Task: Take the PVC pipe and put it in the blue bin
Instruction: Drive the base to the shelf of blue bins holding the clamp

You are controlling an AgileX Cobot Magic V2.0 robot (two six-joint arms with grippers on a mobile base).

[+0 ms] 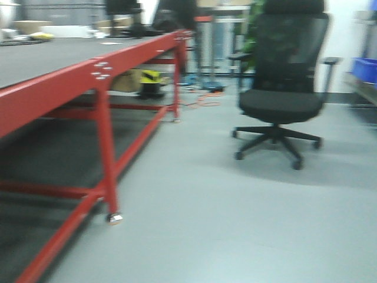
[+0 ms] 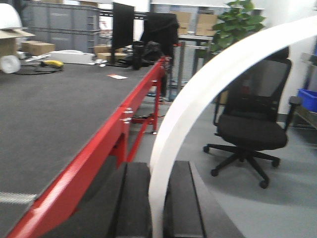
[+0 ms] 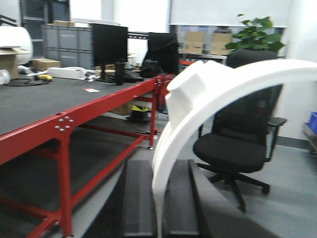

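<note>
In the left wrist view a white curved PVC pipe (image 2: 198,94) arcs up and to the right from between my two black fingers. My left gripper (image 2: 158,171) is shut on it. In the right wrist view a white curved pipe (image 3: 198,114) with a blocky fitting near its top sits between the black fingers of my right gripper (image 3: 159,168), which is shut on it. The blue bin (image 1: 365,69) stands at the far right, on a low shelf. It also shows in the left wrist view (image 2: 308,98). Neither gripper shows in the front view.
A red-framed table (image 1: 100,76) with a dark grey top runs along the left and holds a monitor (image 3: 109,45) and boxes. A black office chair (image 1: 283,88) stands on the grey floor ahead, to the left of the bin. A plant (image 2: 237,22) stands behind it.
</note>
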